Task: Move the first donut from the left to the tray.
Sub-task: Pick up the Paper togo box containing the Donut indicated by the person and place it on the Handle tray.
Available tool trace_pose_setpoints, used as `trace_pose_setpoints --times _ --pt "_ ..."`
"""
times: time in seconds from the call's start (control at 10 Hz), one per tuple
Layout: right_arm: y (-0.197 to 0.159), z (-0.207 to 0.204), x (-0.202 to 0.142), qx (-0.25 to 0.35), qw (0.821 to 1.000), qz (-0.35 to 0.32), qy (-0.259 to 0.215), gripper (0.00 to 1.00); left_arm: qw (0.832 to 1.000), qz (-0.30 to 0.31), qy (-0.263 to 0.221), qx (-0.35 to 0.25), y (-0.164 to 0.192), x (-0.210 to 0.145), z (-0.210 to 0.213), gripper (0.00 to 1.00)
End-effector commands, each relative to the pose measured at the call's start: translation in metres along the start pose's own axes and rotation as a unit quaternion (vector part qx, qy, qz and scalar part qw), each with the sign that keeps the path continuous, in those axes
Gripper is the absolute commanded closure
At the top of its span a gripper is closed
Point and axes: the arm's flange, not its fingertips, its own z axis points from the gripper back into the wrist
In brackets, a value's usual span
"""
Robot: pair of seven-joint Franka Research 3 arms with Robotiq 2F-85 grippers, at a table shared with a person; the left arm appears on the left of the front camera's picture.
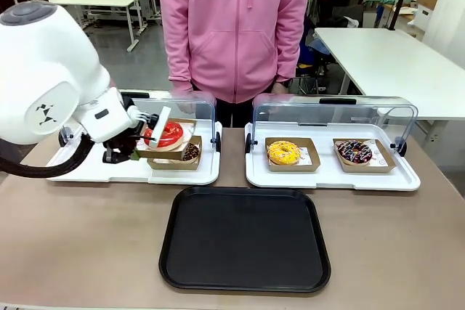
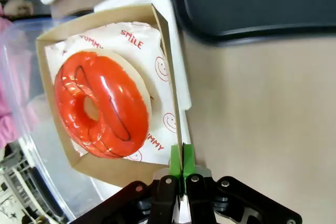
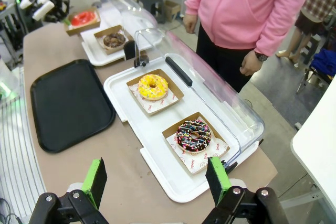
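Worktop [image 1: 87,237]: tan, bare in front, carrying everything below.

Black tray [image 1: 245,238]: rounded corners, raised rim, empty, sitting at the near middle of the worktop. Rigid and flat by the look of it; a good landing surface.

Left white display tray [image 1: 87,168], clear lid raised behind it. A chocolate-brown donut [image 1: 190,152] in its holder sits on it.

Red donut [image 1: 168,134] on its brown cardboard holder [image 2: 167,30]: lifted clear and tilted above the left display tray, over the chocolate one, well apart from the black tray. Printed paper liner lies under it.

Left claw [image 2: 181,162]: green pads pressed together on the thin side wall of the cardboard holder, clamped on the card, not touching the donut.

Right claw [image 3: 157,179]: pads wide apart, holding nothing, hovering near the right display tray.

Handling, my judgement:
- Load looks light, but thin card flexes; a one-edge pinch lets the holder sag or twist.
- Glaze is glossy, likely sticky and easily marred, so the card wall is the right place to take hold.
- Donut sits loose on paper; it could slide toward the low side while tilted. Keep the holder level and move slowly.
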Motion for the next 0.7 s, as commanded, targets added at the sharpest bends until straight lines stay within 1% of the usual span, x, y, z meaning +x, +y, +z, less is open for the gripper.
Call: trace_pose_setpoints --times 0.0,0.1,0.3,0.4,0.5,0.6 --pt "-0.001 -0.001 0.002 0.0 1.0 0.009 -0.01 0.0 1.0 -0.017 0.017 -0.016 -0.058 -0.006 0.001 0.98" --pt "-0.001 -0.001 0.002 0.0 1.0 0.009 -0.01 0.0 1.0 0.0 0.0 0.0 0.0 0.0 0.0 0.98" --pt "-0.001 -0.001 0.002 0.0 1.0 0.009 -0.01 0.0 1.0 0.0 0.0 0.0 0.0 0.0 0.0 0.98" --pt "-0.001 -0.001 0.002 0.0 1.0 0.009 -0.01 0.0 1.0 -0.006 -0.001 -0.01 -0.004 0.007 0.002 0.98" --pt "-0.001 -0.001 0.002 0.0 1.0 0.009 -0.01 0.0 0.999 -0.014 -0.022 -0.022 -0.018 0.029 -0.013 0.98" --pt "-0.001 -0.001 0.002 0.0 1.0 0.009 -0.01 0.0 0.999 -0.009 -0.043 -0.021 -0.038 0.061 -0.023 0.98"
